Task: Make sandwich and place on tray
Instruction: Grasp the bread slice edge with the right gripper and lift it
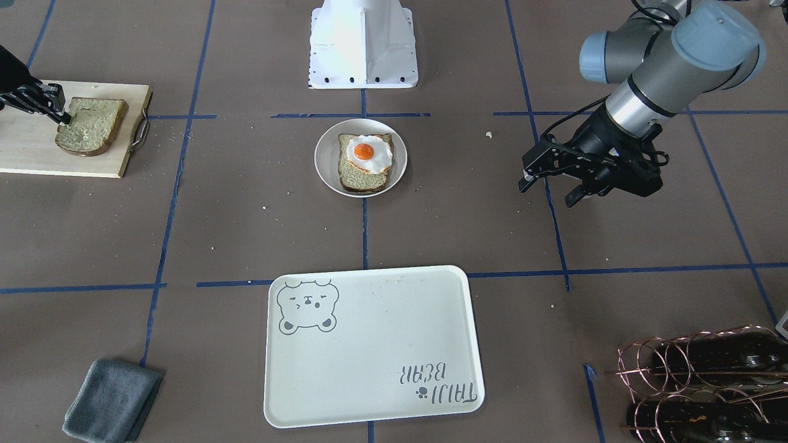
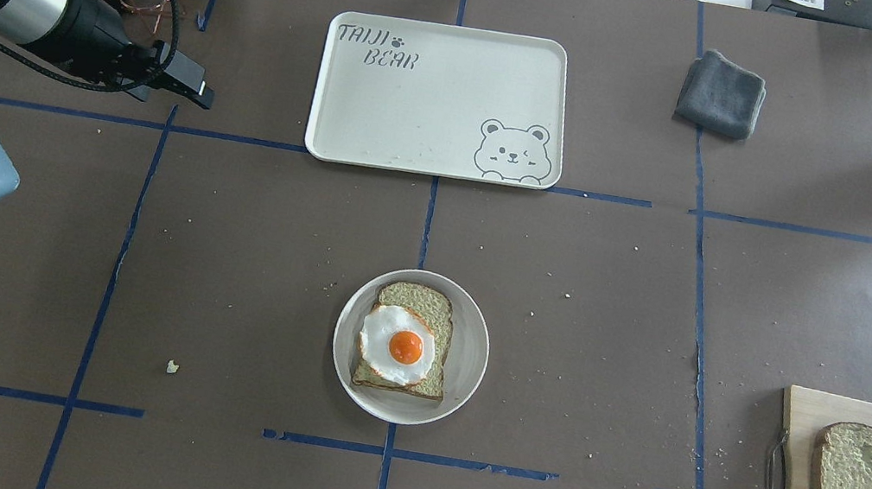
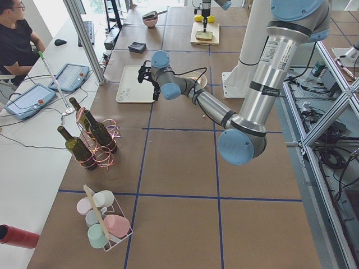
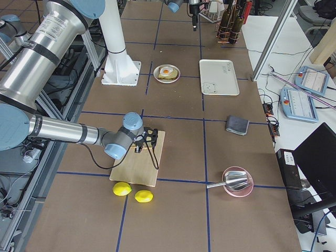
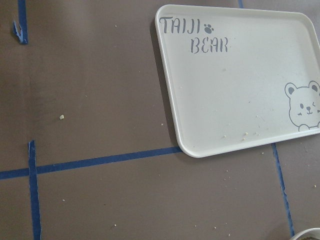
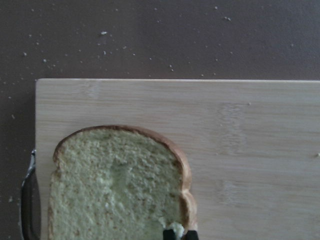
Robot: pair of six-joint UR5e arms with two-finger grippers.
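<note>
Right fingers (image 6: 168, 234), barely visible, pinch bread slice (image 6: 115, 185).

This is a robotics lab. The bench (image 2: 223, 263) is covered with brown paper and divided into squares by blue tape (image 2: 72, 112). Grey industrial robot arms (image 3: 269, 61) rise from a white pedestal (image 1: 363, 43), and aluminium frame posts (image 3: 84, 39) stand at the edge. Beside the bench a man (image 3: 14, 39) sits at a white desk (image 3: 28, 179) with two teach pendants (image 3: 73, 77), a keyboard (image 3: 88, 32) and a mouse (image 3: 60, 42). Loose cables (image 3: 322, 157) lie behind the robot, and a laptop (image 4: 320, 157) is on the desk side.
</note>
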